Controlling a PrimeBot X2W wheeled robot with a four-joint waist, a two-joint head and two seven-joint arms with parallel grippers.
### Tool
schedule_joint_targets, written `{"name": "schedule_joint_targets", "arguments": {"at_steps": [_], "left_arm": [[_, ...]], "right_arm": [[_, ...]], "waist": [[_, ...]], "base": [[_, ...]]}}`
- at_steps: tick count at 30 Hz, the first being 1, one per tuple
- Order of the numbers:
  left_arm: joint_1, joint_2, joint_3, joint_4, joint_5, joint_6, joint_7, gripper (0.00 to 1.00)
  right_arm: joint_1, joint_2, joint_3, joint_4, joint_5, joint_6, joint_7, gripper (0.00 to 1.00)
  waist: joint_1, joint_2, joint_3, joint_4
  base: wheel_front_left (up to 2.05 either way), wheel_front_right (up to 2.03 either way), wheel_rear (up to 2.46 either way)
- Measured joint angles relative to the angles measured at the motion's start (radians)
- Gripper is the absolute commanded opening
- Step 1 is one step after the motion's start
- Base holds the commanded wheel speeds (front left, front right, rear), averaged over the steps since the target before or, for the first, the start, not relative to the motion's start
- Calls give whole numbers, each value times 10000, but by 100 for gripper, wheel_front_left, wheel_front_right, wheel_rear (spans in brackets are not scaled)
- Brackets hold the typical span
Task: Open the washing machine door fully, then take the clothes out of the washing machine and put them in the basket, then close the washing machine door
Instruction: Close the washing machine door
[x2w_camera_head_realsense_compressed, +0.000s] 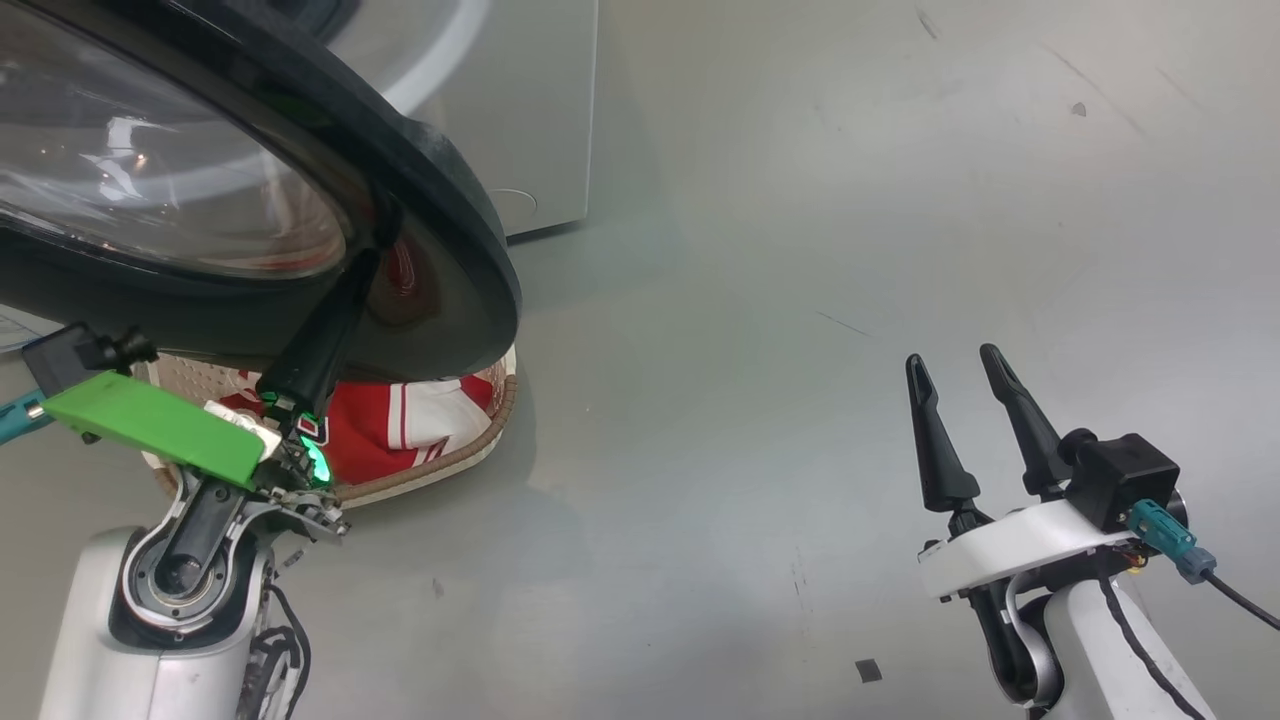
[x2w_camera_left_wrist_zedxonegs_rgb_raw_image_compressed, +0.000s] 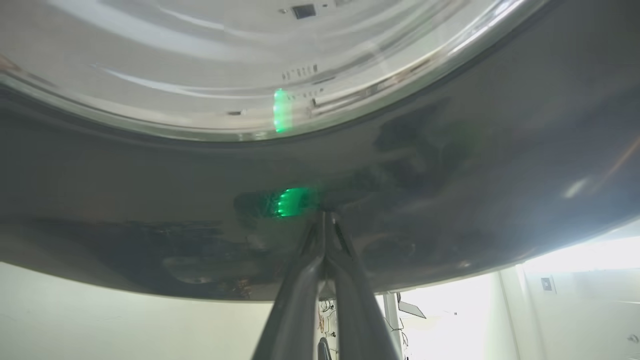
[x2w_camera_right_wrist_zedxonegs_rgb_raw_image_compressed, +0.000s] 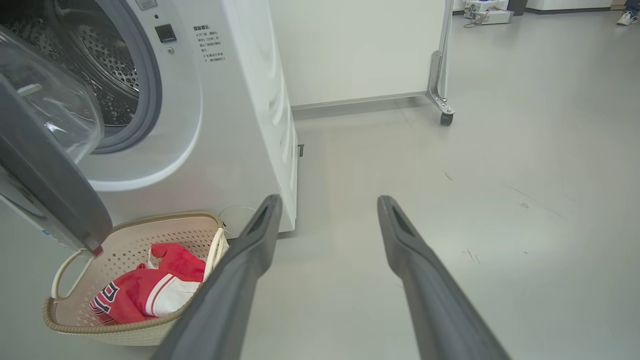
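Observation:
The washing machine (x2w_camera_right_wrist_zedxonegs_rgb_raw_image_compressed: 240, 125) stands at the left with its steel drum showing. The washing machine door (x2w_camera_head_realsense_compressed: 440, 200) hangs part open, its black rim (x2w_camera_left_wrist_zedxonegs_rgb_raw_image_compressed: 450, 175) and clear glass bowl close before me. My left gripper (x2w_camera_head_realsense_compressed: 368, 258) is shut, its joined fingertips (x2w_camera_left_wrist_zedxonegs_rgb_raw_image_compressed: 325, 216) touching the door's glossy black rim from below. Under the door sits the cream basket (x2w_camera_right_wrist_zedxonegs_rgb_raw_image_compressed: 165, 220), and the red and white clothes (x2w_camera_right_wrist_zedxonegs_rgb_raw_image_compressed: 150, 290) lie in it; the clothes (x2w_camera_head_realsense_compressed: 400, 420) also show in the head view. My right gripper (x2w_camera_head_realsense_compressed: 952, 357) hangs open over bare floor to the right, holding nothing (x2w_camera_right_wrist_zedxonegs_rgb_raw_image_compressed: 328, 200).
A white panel on casters (x2w_camera_right_wrist_zedxonegs_rgb_raw_image_compressed: 446, 118) stands behind the washer's right side. A person's shoe (x2w_camera_right_wrist_zedxonegs_rgb_raw_image_compressed: 627, 17) shows at the far back right. Grey floor (x2w_camera_head_realsense_compressed: 800, 400) stretches to the right of the basket and the washer.

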Motion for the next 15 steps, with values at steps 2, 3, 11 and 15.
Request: {"name": "schedule_joint_targets", "arguments": {"at_steps": [2, 3, 11, 15], "left_arm": [[2, -15, 65, 121, -6, -42, -27, 0], [4, -19, 96, 180, -6, -73, -40, 0], [540, -134, 848, 552, -167, -290, -675, 0], [911, -199, 1271, 598, -320, -303, -1055, 0]], "right_arm": [[0, 2, -23, 29, 0, 0, -4, 100], [0, 0, -46, 50, 0, -2, -4, 100], [8, -40, -92, 405, 0, 13, -6, 100], [24, -113, -132, 516, 0, 13, -6, 100]], "waist": [[0, 0, -65, 60], [0, 0, -98, 93], [0, 0, -583, 399], [0, 0, -880, 554]], "base": [[0, 0, 0], [0, 0, 0], [0, 0, 0], [0, 0, 0]]}}
